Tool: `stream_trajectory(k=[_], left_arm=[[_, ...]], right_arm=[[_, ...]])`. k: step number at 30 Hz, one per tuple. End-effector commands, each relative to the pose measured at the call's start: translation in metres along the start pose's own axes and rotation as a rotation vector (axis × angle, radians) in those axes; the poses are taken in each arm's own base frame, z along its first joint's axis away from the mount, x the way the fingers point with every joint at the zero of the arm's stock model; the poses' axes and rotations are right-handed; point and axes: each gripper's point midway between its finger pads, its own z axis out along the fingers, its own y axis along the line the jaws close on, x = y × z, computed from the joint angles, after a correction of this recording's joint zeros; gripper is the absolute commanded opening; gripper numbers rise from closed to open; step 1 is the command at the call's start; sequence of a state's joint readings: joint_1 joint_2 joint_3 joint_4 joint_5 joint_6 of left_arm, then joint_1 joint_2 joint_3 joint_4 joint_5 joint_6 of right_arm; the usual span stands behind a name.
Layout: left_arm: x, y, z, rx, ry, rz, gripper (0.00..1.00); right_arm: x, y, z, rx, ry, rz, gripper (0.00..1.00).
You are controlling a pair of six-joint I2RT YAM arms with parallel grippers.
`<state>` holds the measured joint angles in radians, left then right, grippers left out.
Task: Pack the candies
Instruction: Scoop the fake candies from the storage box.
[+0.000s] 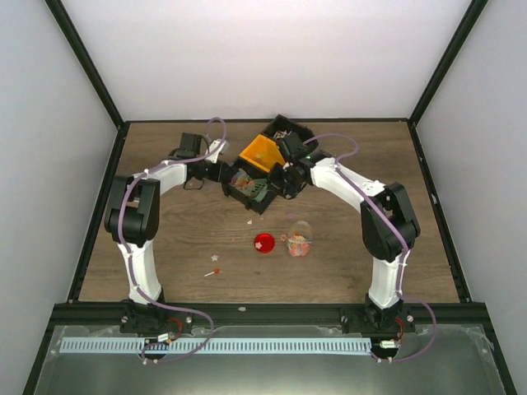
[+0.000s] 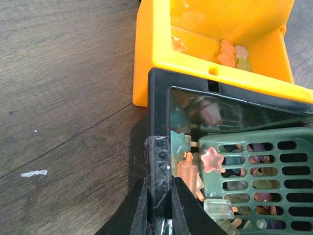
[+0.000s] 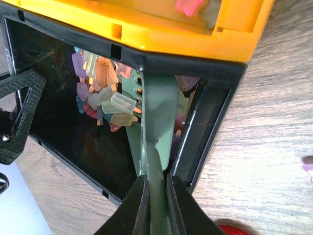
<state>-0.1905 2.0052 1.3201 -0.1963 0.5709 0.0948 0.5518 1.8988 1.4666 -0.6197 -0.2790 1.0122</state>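
We judge the packing partly done. Our left claw [image 2: 159, 190] is clamped shut on the wall of the black bin [image 2: 159, 103], steadying it. The orange bin [image 2: 146, 54] sits just beyond that wall, with a few sweets in it too. Our right claw [image 3: 155, 185] is closed on the handle of the green scoop [image 3: 155, 107], whose slotted blade reaches ahead of the claw into the black bin. The candies [image 3: 100, 85] lie heaped in that bin, just ahead and to the left of the right claw, against the scoop.

In the top view the clear jar [image 1: 300, 239] stands on the counter [image 1: 173, 239] well behind the right claw, towards the arm bases. It has some coloured sweets inside, and its red lid [image 1: 263, 243] is off, just beside it. A few stray candies [image 1: 213, 271] lie on the counter near the lid. As we see it, what is left is more scooping into the jar, gathering the strays, and putting the lid on.
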Motion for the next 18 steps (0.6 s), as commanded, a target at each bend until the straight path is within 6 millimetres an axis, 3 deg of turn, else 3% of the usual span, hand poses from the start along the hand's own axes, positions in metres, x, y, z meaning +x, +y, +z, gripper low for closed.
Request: stream_trajectory(k=[1,6,9,18], left_arm=[[-0.014,-0.009,0.003,-0.003,-0.045,0.04,0.04],[-0.014,-0.016,0.008,0.006,-0.042,0.054,0.04],[-0.016,-0.017,0.008,0.006,-0.047,0.059,0.04],[-0.018,-0.023,0.006,0.012,-0.053,0.07,0.04]], right_arm=[[0.011,-0.059,-0.011,0.315,-0.042,0.089,0.01],[0.008,-0.047,-0.049,0.334,-0.127,0.134,0.01],[0.006,-0.045,-0.061,0.357,-0.137,0.145,0.01],[0.007,-0.053,-0.048,0.469,-0.123,0.12,0.01]])
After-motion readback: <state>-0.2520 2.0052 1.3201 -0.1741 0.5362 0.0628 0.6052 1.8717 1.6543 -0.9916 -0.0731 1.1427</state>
